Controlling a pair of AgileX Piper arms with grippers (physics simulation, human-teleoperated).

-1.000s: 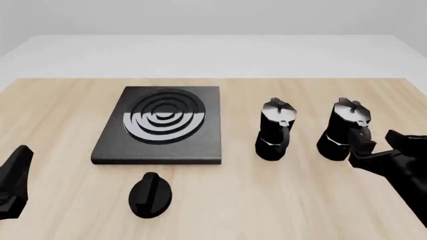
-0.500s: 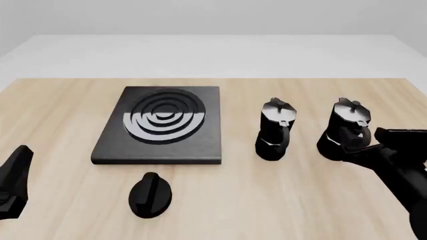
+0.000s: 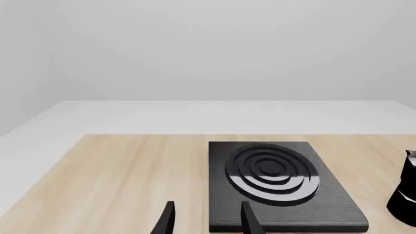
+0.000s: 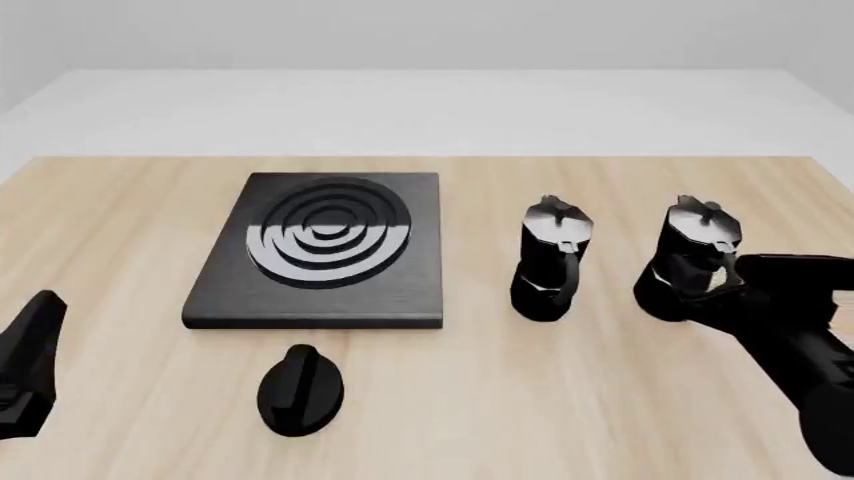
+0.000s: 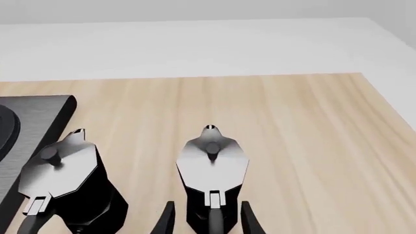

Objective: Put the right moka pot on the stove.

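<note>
The left gripper idles at 8 o'clock on the tabletop, fingers spread on nothing; the stove lies left of centre; at 3 o'clock the right moka pot stands upright between the right gripper's spread fingers

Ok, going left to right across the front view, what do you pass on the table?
Left gripper → small black oval knob → stove → other moka pot → right moka pot → right gripper.
</note>
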